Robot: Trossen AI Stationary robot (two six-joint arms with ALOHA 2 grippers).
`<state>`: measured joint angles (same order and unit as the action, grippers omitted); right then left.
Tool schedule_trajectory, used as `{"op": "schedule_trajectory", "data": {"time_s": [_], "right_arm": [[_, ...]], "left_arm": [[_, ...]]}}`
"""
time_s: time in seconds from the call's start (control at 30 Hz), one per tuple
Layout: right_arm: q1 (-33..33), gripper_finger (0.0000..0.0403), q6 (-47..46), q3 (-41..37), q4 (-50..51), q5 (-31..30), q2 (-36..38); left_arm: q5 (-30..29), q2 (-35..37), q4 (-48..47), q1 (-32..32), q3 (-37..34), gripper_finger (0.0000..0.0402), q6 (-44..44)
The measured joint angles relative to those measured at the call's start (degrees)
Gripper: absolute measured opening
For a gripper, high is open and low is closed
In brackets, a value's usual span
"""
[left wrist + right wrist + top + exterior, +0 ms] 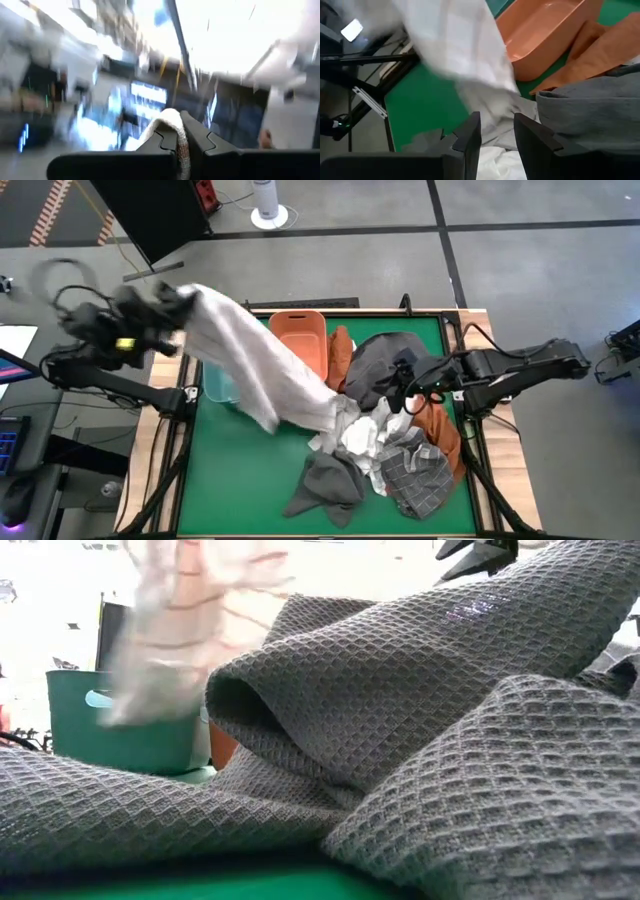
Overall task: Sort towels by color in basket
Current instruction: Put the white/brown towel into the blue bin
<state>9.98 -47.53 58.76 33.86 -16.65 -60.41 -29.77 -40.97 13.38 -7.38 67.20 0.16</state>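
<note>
My left hand is up high, past the back left corner of the green counter. Its two fingers are pinched shut on one end of a long white cloth towel. In my left wrist view the white cloth pokes up between my dark fingers. The towel stretches down from my hand, over a teal plastic basket, to the pile of towels in the middle of the counter.

My right hand hangs over that pile, above a dark grey bumpy towel. Its fingers are a little apart and hold nothing.

A peach plastic basket sits at the back of the counter, just beside the teal one. A rust orange towel lies next to it. More orange cloth shows at the right side of the pile. A grey checked towel and another dark grey towel lie at the front of the pile, with crumpled white cloth in between.
</note>
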Motion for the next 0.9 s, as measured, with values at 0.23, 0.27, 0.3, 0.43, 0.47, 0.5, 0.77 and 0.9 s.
{"op": "schedule_trajectory", "data": {"time_s": [0.23,0.27,0.3,0.43,0.47,0.5,0.77,0.9], "right_arm": [[-0.26,0.0144,-0.02,0.00,-1.24,-0.04,-2.52],[-0.37,0.0144,-0.02,0.00,-1.58,-0.04,-2.95],[-0.37,0.0144,-0.02,0.00,-2.24,-0.04,-3.41],[-0.39,0.0144,-0.02,0.00,-4.35,-0.05,-4.82],[-0.37,0.0144,-0.02,0.00,-4.55,-0.04,-5.14],[-0.37,0.0144,-0.02,0.00,-4.52,-0.04,-5.53],[-0.37,0.0144,-0.50,0.00,-5.73,-0.02,-6.39],[-0.37,0.0144,-0.52,0.00,-6.06,-0.02,-6.28]], "left_arm": [[0.76,2.14,19.01,-0.02,0.02,0.0000,16.74],[0.77,2.14,21.38,-0.02,0.02,0.0000,19.36],[0.76,2.11,23.65,-0.02,0.02,0.0000,21.99],[0.86,2.14,32.45,-0.02,0.02,0.0000,29.95],[0.95,2.16,34.61,-0.02,0.02,0.0000,31.63],[1.29,2.17,36.72,-0.02,0.02,0.0000,33.29],[6.97,2.18,45.69,-0.02,0.49,0.0000,41.38],[2.08,2.20,39.03,-0.02,1.72,0.0000,38.49]]}}
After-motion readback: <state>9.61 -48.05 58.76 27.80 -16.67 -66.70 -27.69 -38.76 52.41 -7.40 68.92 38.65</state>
